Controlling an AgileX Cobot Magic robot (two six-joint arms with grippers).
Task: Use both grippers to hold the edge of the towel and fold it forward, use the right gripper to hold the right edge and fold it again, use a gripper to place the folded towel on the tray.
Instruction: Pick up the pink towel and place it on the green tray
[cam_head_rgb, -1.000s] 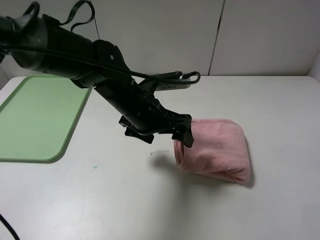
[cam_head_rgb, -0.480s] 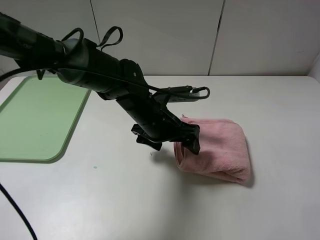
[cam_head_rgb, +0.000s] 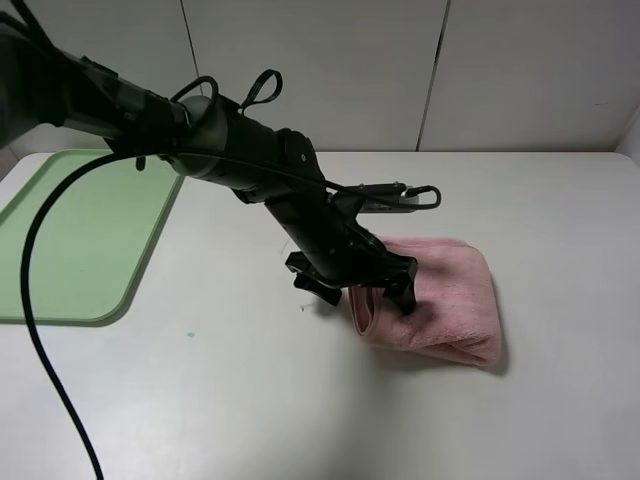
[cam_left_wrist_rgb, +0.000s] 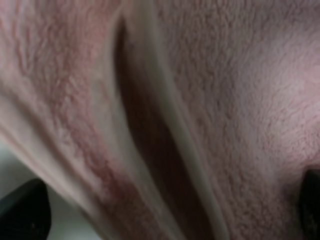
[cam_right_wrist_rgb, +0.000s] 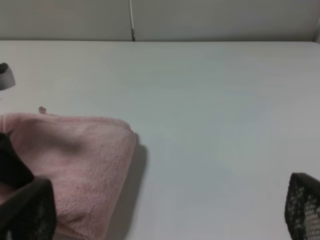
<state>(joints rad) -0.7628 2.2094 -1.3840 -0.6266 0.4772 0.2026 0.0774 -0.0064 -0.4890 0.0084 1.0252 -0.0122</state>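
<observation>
The towel (cam_head_rgb: 445, 300) is plain pink. The tray (cam_head_rgb: 70, 240) is light green, the surface (cam_head_rgb: 250, 400) white. The left claw (cam_head_rgb: 360, 285) is black

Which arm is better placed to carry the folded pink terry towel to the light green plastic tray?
Left, probably. The left gripper hangs open right at the folded pink terry towel, on the side facing the light green plastic tray. The right gripper is open over bare table.

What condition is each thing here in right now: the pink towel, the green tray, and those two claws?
towel: folded into a thick bundle, lying on the table.
tray: nothing on it.
left gripper: open, at the towel's layered edge.
right gripper: open, holding nothing, away from the towel.
</observation>
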